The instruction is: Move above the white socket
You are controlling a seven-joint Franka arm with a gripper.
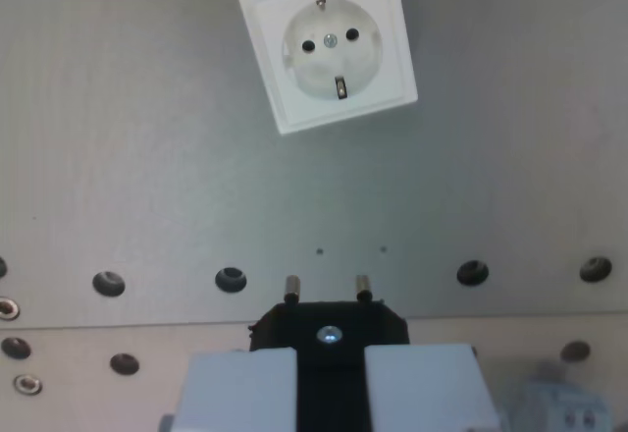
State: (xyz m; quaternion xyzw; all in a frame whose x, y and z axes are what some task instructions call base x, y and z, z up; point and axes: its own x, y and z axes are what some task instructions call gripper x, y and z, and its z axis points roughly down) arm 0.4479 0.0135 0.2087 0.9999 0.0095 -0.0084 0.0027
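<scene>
No text, label, brand, number or sign can be read anywhere in the wrist view. The white socket has a plain face with no lettering that shows. The black plug at the bottom of the view carries no marking that can be made out, and the grey desk bears no print. A small blurred object in the lower corner on the wrist view's right is too unclear to tell whether anything is written on it.
</scene>
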